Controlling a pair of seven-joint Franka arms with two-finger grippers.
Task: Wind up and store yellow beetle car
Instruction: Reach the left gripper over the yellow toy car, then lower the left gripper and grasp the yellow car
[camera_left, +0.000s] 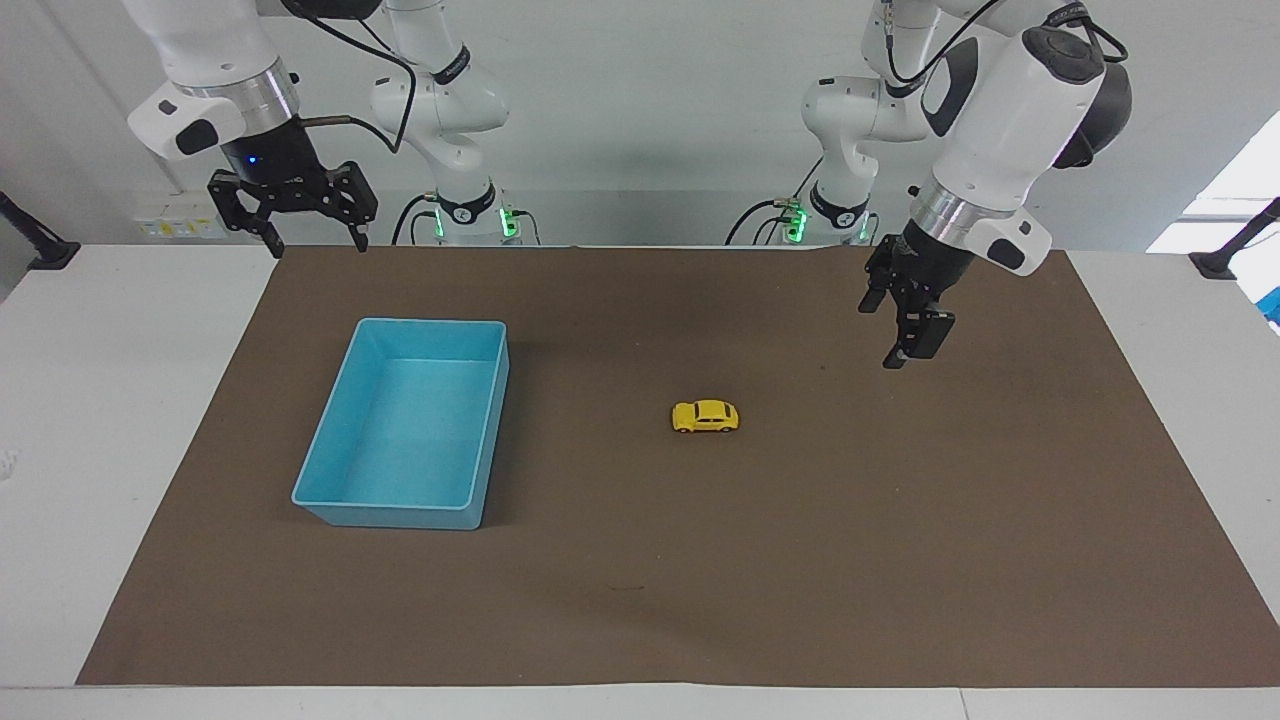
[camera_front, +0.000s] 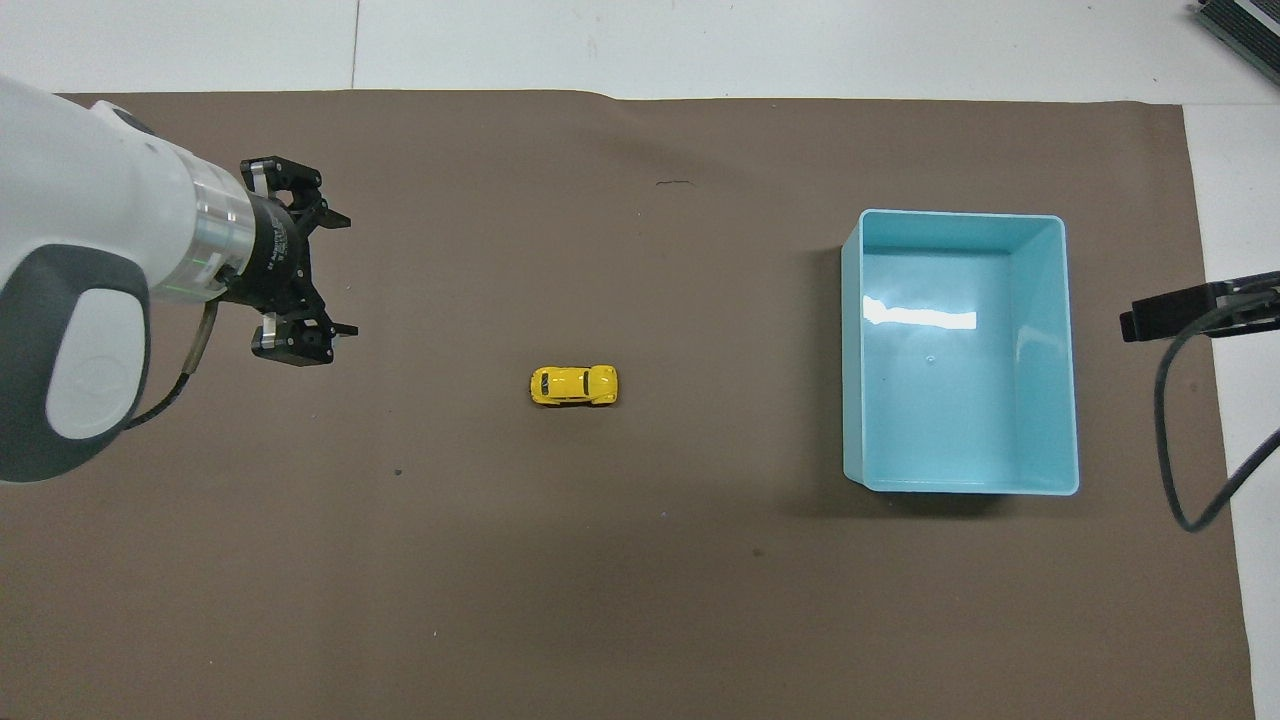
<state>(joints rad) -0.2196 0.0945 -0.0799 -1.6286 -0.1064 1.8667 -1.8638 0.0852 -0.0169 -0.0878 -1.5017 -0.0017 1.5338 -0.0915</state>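
Left gripper (camera_left: 902, 335) hangs up in the air with its fingers spread wide, holding nothing, over the brown mat (camera_left: 900, 560) toward the left arm's end of the table. Well apart from it sits the yellow beetle car (camera_left: 705, 416), on its wheels in the middle of the mat. Right gripper (camera_left: 312, 238) waits, open too, over the mat's edge by the light-blue bin (camera_left: 345, 510). That car is tiny; a clumsy pinch could flick it or roll it away. Its wheels barely show from above.

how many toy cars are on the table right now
1. The yellow beetle car sits on the brown mat, beside the empty light-blue bin, toward the left arm's end. None looks hidden.
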